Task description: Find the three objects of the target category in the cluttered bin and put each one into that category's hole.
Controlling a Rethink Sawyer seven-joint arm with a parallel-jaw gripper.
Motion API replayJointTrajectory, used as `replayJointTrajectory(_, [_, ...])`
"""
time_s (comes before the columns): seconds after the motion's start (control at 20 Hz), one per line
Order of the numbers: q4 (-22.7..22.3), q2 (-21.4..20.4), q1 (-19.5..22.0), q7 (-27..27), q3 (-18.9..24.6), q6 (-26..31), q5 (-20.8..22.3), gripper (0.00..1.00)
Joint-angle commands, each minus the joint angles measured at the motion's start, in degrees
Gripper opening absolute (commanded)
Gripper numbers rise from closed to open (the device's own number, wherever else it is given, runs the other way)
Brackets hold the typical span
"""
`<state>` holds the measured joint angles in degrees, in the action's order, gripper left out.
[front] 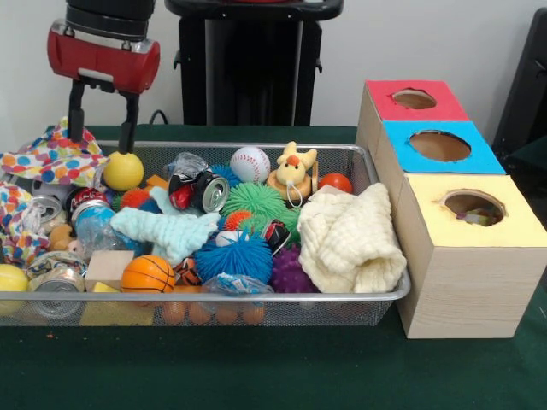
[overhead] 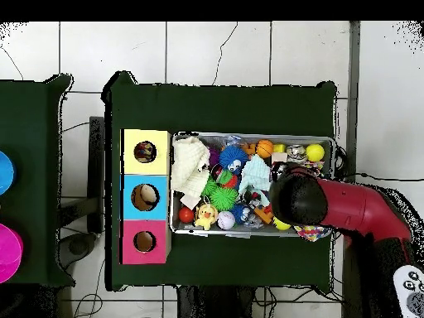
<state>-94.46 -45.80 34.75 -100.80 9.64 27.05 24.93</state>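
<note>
Dark green cloth is covering the table, and the bin [front: 376,295] is lying on it with its long axis running across the front view; at the far left a polka-dot cloth [front: 51,158] is draping over the bin's corner and rim, bunched rather than spread, so no clear direction can be read from it; a second polka-dot cloth [front: 13,222] is hanging at the left edge just below it; a third is not showing plainly among the clutter. Above that corner the gripper [front: 102,128] is hanging with its two dark fingers [front: 129,120] pointing down at a slight tilt and standing apart, nothing between them, their tips just above a yellow ball [front: 123,171]. Further right a mint fuzzy cloth [front: 167,232] is sprawling near a blue spiky ball [front: 233,256]; a cream waffle-knit cloth [front: 350,239] is slumping against the bin's right end. Beside the bin three boxes are standing in a row running away from the camera; the nearest, yellow-topped box [front: 479,256] is showing the hole [front: 473,206] facing upward; something pale and speckled is lying inside it.
</note>
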Motion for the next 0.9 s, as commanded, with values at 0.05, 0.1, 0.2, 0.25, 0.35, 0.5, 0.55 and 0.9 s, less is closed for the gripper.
replayJointTrajectory(0.05, [-2.1, 1.5, 3.7, 10.5, 4.2, 6.1, 3.7, 1.00])
replayJointTrajectory(0.1, [-2.7, 1.8, 4.1, 10.2, 4.1, 6.1, 3.8, 1.00])
replayJointTrajectory(0.2, [-3.8, 2.3, 5.1, 10.0, 4.5, 5.2, 4.2, 1.00])
replayJointTrajectory(0.25, [-4.3, 2.8, 5.8, 10.0, 4.8, 4.5, 4.5, 1.00])
replayJointTrajectory(0.35, [-5.2, 3.9, 7.4, 10.3, 5.6, 2.9, 5.0, 1.00])
replayJointTrajectory(0.5, [-6.6, 4.8, 9.2, 10.5, 6.5, 1.9, 5.4, 1.00])
replayJointTrajectory(0.55, [-7.1, 5.0, 9.6, 10.3, 6.7, 1.5, 5.5, 1.00])
replayJointTrajectory(0.9, [-7.6, 7.6, 9.1, 6.7, 6.9, -1.2, 6.3, 1.00])
